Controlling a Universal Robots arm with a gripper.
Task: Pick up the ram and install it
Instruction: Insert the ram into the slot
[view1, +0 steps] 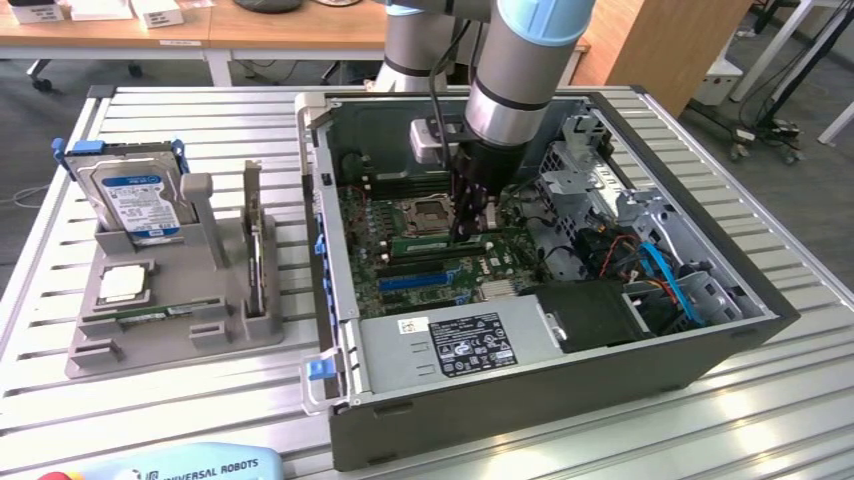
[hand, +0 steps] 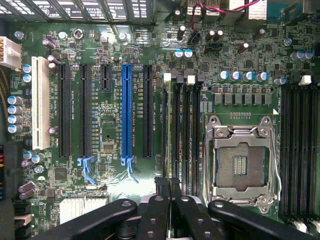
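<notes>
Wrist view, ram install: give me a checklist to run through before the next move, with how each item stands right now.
1. Closure of the pincer, shut: ok.
2. Position of the pincer above the memory slots, beside the processor socket: ok.
3. Grip on the ram: cannot tell; a thin edge, likely it, lies along the slot under the fingertips.
4. Seating of the ram in its slot: cannot tell.
5. Clearance between the processor socket and the pincer: ok.
6. Clearance between the blue cables and the arm: ok.
</notes>
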